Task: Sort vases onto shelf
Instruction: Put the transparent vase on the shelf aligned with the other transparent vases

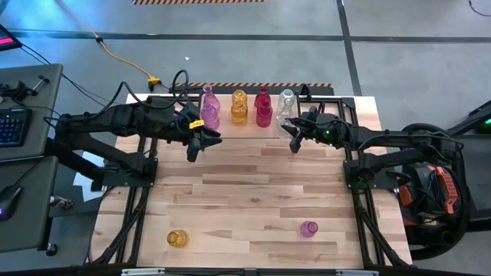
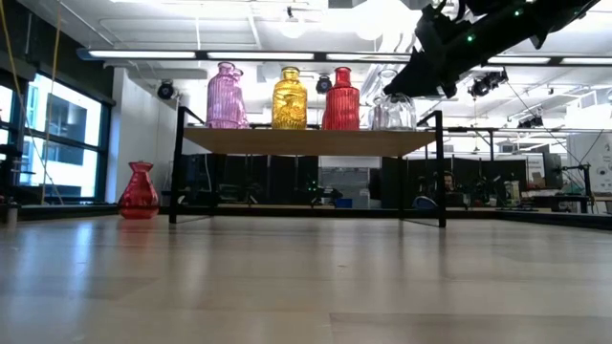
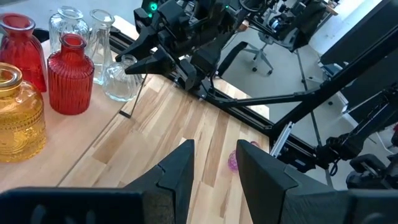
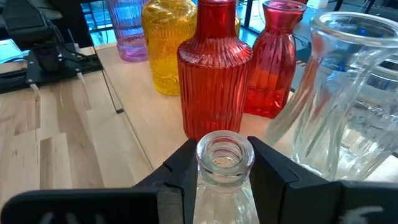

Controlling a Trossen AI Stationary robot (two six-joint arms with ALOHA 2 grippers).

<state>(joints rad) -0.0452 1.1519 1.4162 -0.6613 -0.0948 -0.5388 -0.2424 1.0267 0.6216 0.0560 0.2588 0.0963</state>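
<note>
High view: the shelf (image 1: 270,129) is standing at the far edge of the surface (image 1: 245,199), carrying pink, amber, red and clear vases in a row. The left tool (image 1: 192,149) is hovering just in front of the shelf's left end. The right tool (image 1: 293,142) is sitting at the shelf's right end. An amber vase (image 1: 177,238) and a pink vase (image 1: 308,228) are lying well apart on the near part of the surface.

Low view: the shelf is bearing the pink, amber, red and clear vases upright; a red vase (image 2: 140,192) is standing left of the shelf legs, lower down.

Left wrist view: the left tool (image 3: 214,168) is standing partly open, its fingers gripping nothing.

Right wrist view: the right tool (image 4: 225,165) is clamping the neck of a small clear vase (image 4: 224,174), held upright over the shelf top, just before a ribbed red vase (image 4: 215,71).
</note>
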